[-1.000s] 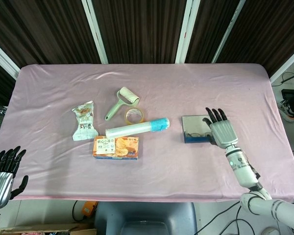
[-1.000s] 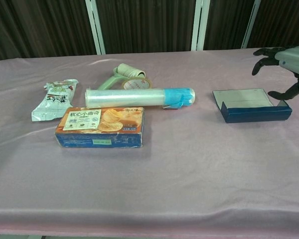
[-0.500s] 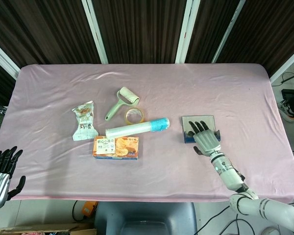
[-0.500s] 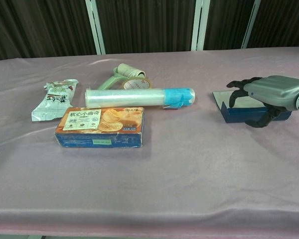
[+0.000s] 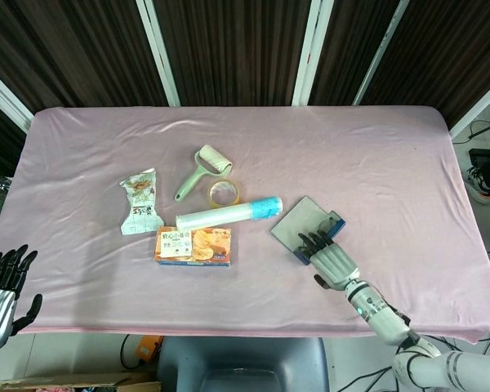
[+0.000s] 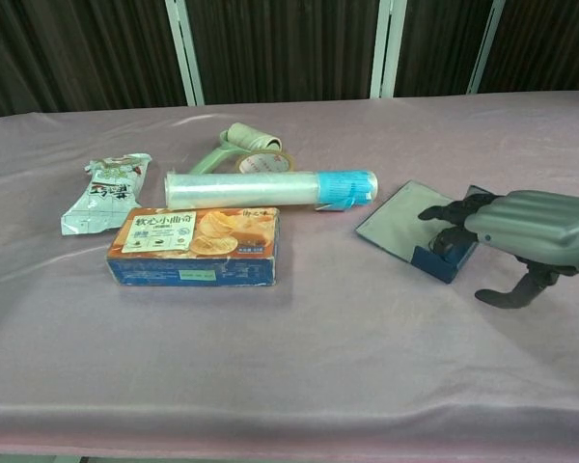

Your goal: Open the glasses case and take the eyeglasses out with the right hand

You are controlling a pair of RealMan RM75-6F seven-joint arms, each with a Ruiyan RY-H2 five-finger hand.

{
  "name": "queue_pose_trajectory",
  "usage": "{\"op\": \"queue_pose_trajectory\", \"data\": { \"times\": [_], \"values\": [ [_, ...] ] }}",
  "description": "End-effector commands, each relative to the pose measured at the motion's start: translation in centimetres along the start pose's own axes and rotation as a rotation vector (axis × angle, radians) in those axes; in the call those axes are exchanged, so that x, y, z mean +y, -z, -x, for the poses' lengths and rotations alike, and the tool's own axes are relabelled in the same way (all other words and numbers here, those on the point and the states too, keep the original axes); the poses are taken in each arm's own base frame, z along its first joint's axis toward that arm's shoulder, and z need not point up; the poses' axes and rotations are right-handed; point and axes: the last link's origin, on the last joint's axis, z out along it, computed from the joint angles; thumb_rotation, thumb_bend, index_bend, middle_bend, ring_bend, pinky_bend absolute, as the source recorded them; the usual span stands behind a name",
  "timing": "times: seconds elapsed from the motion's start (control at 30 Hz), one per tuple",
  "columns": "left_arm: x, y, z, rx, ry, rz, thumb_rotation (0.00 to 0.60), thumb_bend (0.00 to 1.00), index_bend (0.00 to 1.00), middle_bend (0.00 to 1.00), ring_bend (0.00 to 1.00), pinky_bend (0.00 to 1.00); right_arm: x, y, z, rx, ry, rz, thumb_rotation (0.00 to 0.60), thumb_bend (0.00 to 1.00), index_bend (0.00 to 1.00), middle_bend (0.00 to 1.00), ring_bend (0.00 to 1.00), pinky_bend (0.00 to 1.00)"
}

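Glasses case (image 5: 309, 229): lid laid flat open, contents hidden by fingers | Right hand (image 5: 331, 258): fingertips curled onto the case's near edge, thumb held apart | Left hand (image 5: 0, 287): spread, well apart | Cookie box (image 5: 193, 246), roll (image 5: 229, 214): left of the case.

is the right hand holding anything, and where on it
Cannot be told for sure: the right hand has fingertips in the open glasses case, near its blue base; no grip shows. The left hand holds nothing.
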Motion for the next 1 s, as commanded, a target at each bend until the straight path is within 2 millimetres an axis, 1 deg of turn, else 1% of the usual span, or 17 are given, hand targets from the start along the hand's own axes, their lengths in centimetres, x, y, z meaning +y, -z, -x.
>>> {"op": "queue_pose_trajectory", "data": {
  "times": [0.03,0.13,0.27,0.4,0.5,0.6,0.7,0.8,0.87,1.0],
  "values": [
    [0.0,0.0,0.0,0.001,-0.001,0.000,0.600,0.40,0.00,0.00,0.00,0.00,-0.9,2.2,0.7,-0.017,0.051,-0.056,0.600,0.51,0.44,0.02,0.00,0.00],
    [0.1,0.1,0.0,0.001,-0.002,0.003,0.600,0.40,0.00,0.00,0.00,0.00,-1.2,4.0,1.1,-0.017,0.069,-0.080,0.600,0.51,0.44,0.02,0.00,0.00],
    [0.1,0.1,0.0,0.001,-0.003,0.003,0.600,0.40,0.00,0.00,0.00,0.00,-0.8,6.3,1.6,-0.024,0.082,-0.088,0.600,0.51,0.44,0.02,0.00,0.00],
    [0.2,0.1,0.0,0.002,-0.005,0.004,0.600,0.40,0.00,0.00,0.00,0.00,0.3,8.7,2.0,-0.023,0.093,-0.081,0.600,0.50,0.44,0.02,0.00,0.00],
    [0.3,0.1,0.2,-0.002,-0.009,0.004,0.600,0.40,0.00,0.00,0.00,0.00,1.6,10.1,2.4,-0.025,0.104,-0.057,0.600,0.51,0.45,0.02,0.00,0.00],
    [0.4,0.0,0.3,-0.009,-0.013,0.007,0.600,0.40,0.00,0.00,0.00,0.00,2.9,11.0,2.8,-0.036,0.101,-0.016,0.600,0.50,0.45,0.02,0.00,0.00],
    [0.5,-0.1,0.5,-0.015,-0.017,0.008,0.600,0.40,0.00,0.00,0.00,0.00,4.3,11.3,3.2,-0.057,0.088,0.028,0.600,0.50,0.46,0.02,0.00,0.00],
    [0.6,-0.2,0.6,-0.018,-0.020,0.007,0.600,0.40,0.00,0.00,0.00,0.00,5.5,11.2,3.5,-0.069,0.085,0.070,0.600,0.51,0.46,0.02,0.00,0.00],
    [0.6,-0.3,0.6,-0.018,-0.021,0.006,0.600,0.40,0.00,0.00,0.00,0.00,6.1,10.9,3.5,-0.070,0.082,0.096,0.600,0.50,0.46,0.02,0.00,0.00],
    [0.6,-0.3,0.6,-0.020,-0.021,0.003,0.600,0.40,0.00,0.00,0.00,0.00,7.9,9.6,3.4,-0.053,0.103,0.169,0.600,0.50,0.46,0.02,0.00,0.00]
  ]
}}
